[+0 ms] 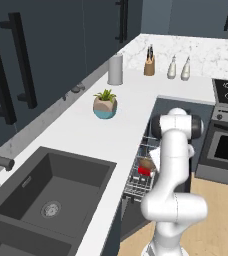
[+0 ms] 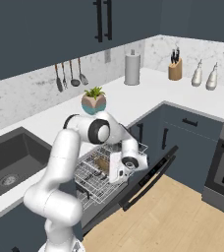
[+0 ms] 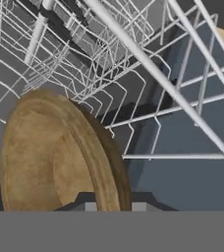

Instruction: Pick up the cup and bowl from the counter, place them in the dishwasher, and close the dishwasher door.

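Observation:
The dishwasher door [image 2: 151, 178] hangs open and the grey wire rack [image 2: 90, 179] is pulled out below the counter [image 1: 71, 130]. My arm reaches down into the rack. The brown wooden bowl [image 3: 60, 157] stands on edge just in front of the hand camera, its rim between my fingertips, with my gripper [image 3: 113, 204] shut on it. From the left base view the bowl [image 1: 147, 163] sits low in the rack [image 1: 135, 184] with the red cup [image 1: 144, 171] right beside it. The hand hides the cup in the right base view, where the bowl [image 2: 102, 164] peeks out beside my hand.
A tan-and-teal plant pot [image 1: 105, 106] stands on the counter behind the dishwasher. The dark sink [image 1: 51, 192] is to the left. A paper-towel roll [image 1: 115, 69], knife block [image 1: 149, 64] and two bottles [image 1: 178, 69] line the back corner. The stove and oven [image 1: 227, 140] are right.

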